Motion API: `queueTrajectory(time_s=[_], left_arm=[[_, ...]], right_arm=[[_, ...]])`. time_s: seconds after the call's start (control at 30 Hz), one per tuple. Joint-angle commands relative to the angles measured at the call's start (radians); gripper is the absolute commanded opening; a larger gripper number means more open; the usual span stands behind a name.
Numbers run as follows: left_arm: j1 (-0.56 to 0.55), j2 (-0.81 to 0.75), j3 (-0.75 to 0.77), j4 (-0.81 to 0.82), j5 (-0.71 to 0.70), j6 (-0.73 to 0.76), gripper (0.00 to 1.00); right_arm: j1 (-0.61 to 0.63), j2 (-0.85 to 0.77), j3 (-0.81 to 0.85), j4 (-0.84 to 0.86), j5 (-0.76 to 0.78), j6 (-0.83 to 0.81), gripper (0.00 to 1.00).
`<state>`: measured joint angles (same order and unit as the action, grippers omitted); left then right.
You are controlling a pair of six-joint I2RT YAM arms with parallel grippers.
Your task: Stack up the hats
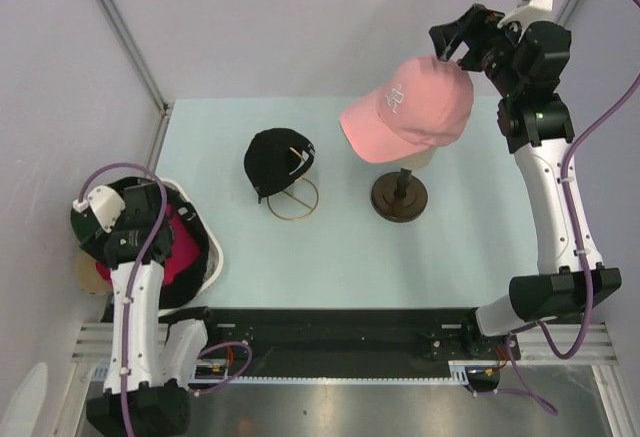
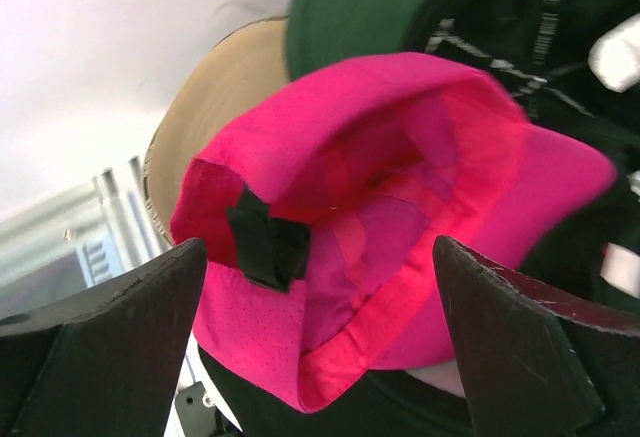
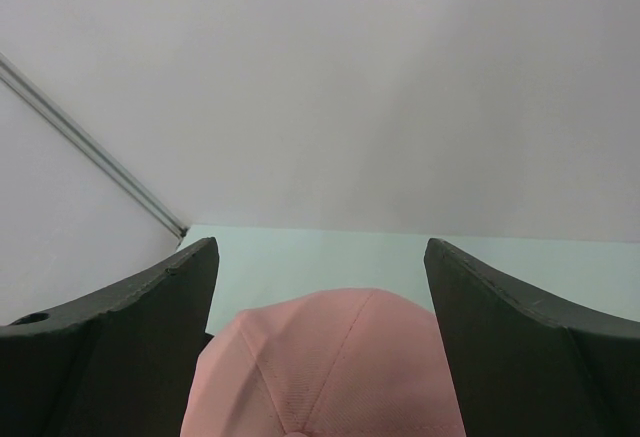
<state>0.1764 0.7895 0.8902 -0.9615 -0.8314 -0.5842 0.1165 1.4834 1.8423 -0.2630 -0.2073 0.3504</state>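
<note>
Pink cap (image 1: 415,107) sits on a stand (image 1: 399,198), black cap (image 1: 272,157) near it.

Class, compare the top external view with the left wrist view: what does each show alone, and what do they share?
Only the top external view shows the light pink cap on its dark stand, the black cap on a wire stand, and the right arm's jaws, open at the pink cap's far side. Only the left wrist view shows the inside of the magenta cap and its black strap. Both show the magenta cap, a dark green cap, a tan brim, and the left arm's jaws, open above that pile.
</note>
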Motion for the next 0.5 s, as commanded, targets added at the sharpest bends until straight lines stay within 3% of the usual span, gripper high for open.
queueTrajectory(time_s=[0.0, 0.17, 0.27, 0.37, 0.4, 0.47], left_arm=[[0.103, -0.007, 0.006, -0.022, -0.035, -0.085, 1.00], [0.265, -0.062, -0.080, 0.093, 0.044, -0.016, 1.00], [0.270, -0.052, -0.111, 0.157, 0.067, 0.000, 0.99], [0.270, -0.029, -0.125, 0.171, 0.104, -0.025, 0.89], [0.270, -0.030, -0.128, 0.179, 0.112, -0.026, 0.79], [0.270, -0.041, -0.140, 0.197, 0.120, -0.025, 0.68]], right_arm=[[0.003, 0.012, 0.069, 0.048, -0.029, 0.018, 0.89], [0.009, 0.037, 0.112, 0.044, -0.033, 0.025, 0.89], [0.029, 0.060, 0.156, 0.036, -0.034, 0.019, 0.89], [0.061, 0.074, 0.190, 0.019, -0.021, 0.003, 0.89], [0.067, 0.075, 0.205, 0.016, -0.017, -0.011, 0.89], [0.087, 0.077, 0.212, 0.002, -0.003, -0.021, 0.89]])
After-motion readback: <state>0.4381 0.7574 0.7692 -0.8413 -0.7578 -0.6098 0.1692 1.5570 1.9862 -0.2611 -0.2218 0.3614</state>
